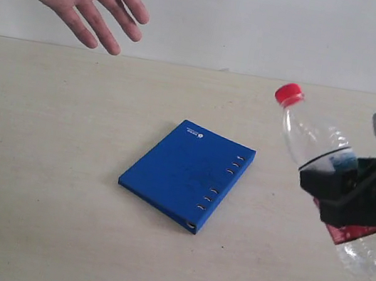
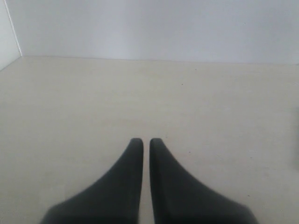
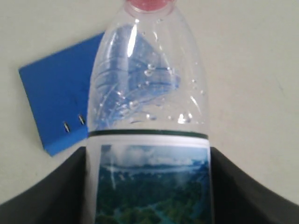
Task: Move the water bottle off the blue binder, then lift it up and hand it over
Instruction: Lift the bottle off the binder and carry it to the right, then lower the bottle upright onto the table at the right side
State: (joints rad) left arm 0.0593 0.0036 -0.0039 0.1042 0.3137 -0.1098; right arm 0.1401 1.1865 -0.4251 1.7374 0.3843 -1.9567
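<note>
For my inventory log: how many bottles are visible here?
1: the water bottle, held tilted in the right tool, in the air beside the blue binder. None seems hidden.

I can't read any words or numbers from here. The blue binder (image 1: pixel 186 174) carries a small white logo (image 1: pixel 194 134) at one corner, too small for me to make out. The label (image 3: pixel 152 182) on the water bottle (image 1: pixel 317 144) faces my right wrist camera with a printed landscape of sky and green, without legible lettering.
</note>
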